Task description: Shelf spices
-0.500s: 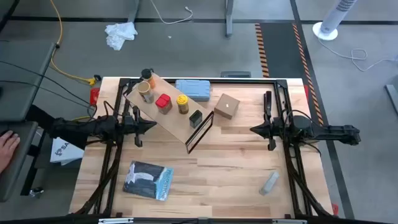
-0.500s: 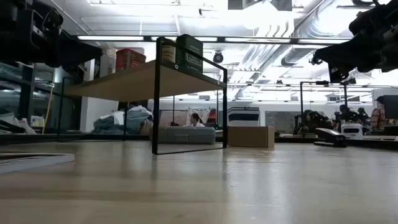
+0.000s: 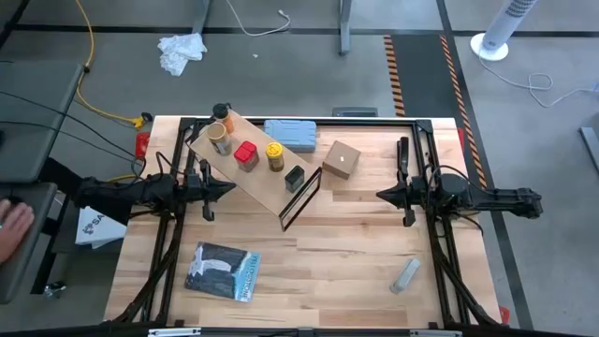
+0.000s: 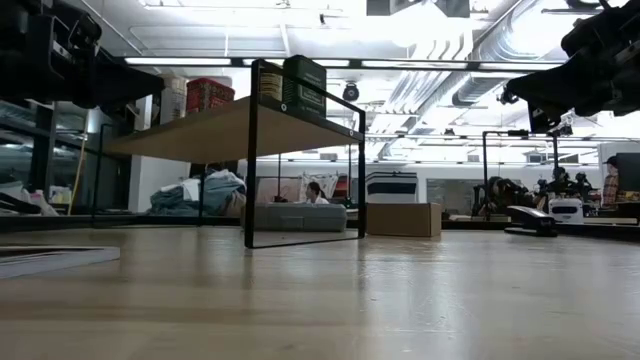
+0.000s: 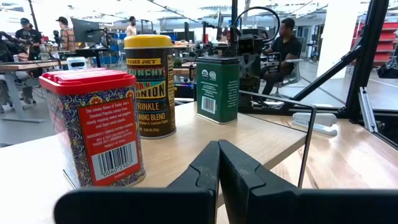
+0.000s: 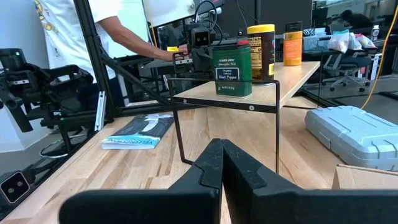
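The shelf (image 3: 257, 168), a light wooden plank on thin black wire legs, stands slantwise at the table's far left. Several spices stand upright in a row on its top: an amber jar with a black cap (image 3: 221, 113), a tan cylinder (image 3: 220, 139), a red square tin (image 3: 246, 154), a yellow-capped jar (image 3: 274, 155) and a small dark tin (image 3: 295, 178). My left gripper (image 3: 232, 190) hovers shut beside the shelf's left side, level with the plank, facing the small dark tin. My right gripper (image 3: 379, 195) hovers shut to the shelf's right, pointing at it (image 6: 249, 93).
A flat blue-grey case (image 3: 290, 134) lies behind the shelf and a tan cardboard cube (image 3: 342, 161) to its right. A book (image 3: 222, 271) lies near the front left, a small grey bar (image 3: 404, 274) at the front right. A person's hand (image 3: 11, 225) shows beyond the table's left edge.
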